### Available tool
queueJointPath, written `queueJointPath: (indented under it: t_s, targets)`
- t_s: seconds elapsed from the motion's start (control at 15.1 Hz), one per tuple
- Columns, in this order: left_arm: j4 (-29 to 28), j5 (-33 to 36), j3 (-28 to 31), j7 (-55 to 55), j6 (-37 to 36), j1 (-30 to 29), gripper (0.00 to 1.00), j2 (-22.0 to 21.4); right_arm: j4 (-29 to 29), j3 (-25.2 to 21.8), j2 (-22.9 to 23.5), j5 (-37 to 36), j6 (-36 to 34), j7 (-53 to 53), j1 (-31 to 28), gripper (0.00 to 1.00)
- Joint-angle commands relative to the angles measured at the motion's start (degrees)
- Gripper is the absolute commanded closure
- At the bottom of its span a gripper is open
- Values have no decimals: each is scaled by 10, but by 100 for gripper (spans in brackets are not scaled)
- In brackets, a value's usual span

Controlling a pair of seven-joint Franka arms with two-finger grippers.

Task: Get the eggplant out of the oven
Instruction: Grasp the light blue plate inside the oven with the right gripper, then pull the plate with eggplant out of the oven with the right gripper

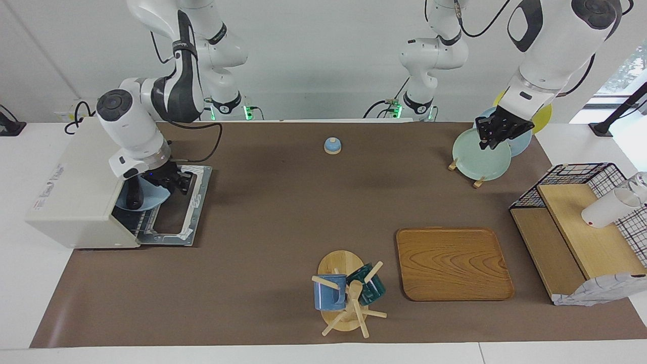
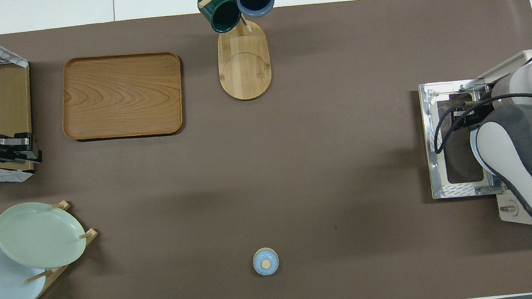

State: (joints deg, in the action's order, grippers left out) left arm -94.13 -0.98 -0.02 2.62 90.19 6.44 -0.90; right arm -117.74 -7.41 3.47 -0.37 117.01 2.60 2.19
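— What is in the oven (image 1: pixel 76 172)?
— Its door (image 1: pixel 172 227) lies open and flat on the counter (image 1: pixel 263 212). Inside, a pale blue plate (image 1: pixel 151 197) carries the eggplant (image 1: pixel 133 194), dark and slender, deep in the mouth.
— And the right pincer (image 1: pixel 181 183)?
— Over the door, just beside the plate's rim. Whether it is open or closed, I cannot tell.
— Further along?
— A small blue bell (image 1: pixel 332 145); a wooden mug rack (image 1: pixel 343 308) holding a blue mug (image 1: pixel 328 293) and a green mug (image 1: pixel 371 285); a wooden tray (image 1: pixel 452 263).
— The left pincer (image 1: pixel 493 136)?
— Over a green plate (image 1: pixel 477 159) propped in its rack; its state I cannot tell either. Last, a wire basket shelf (image 1: pixel 566 174) with a white cup (image 1: pixel 606 210) lying on its upper board.
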Motion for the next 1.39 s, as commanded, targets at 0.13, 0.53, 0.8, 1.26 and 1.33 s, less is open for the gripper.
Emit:
queueJointPath:
  t_s: [0.13, 0.53, 0.8, 1.26, 1.33]
  targets:
    - [-4, 5, 1, 0, 9, 1, 0, -2, -56, 2, -23, -5, 35, -17, -18, 64]
    - [-4, 5, 1, 3, 10, 1, 100, -2, -93, 2, -29, -7, 70, -58, -18, 100]
    - [-3, 3, 1, 2, 10, 0, 100, -2, -52, 7, -22, -17, 13, -20, 36, 100]
    - [-1, -9, 1, -3, 11, -2, 1, -2, 102, 8, 27, -45, -94, 241, 259, 100]
    - [-1, -9, 1, -4, 12, -2, 0, -2, 133, 8, 49, -44, -102, 296, 289, 100]
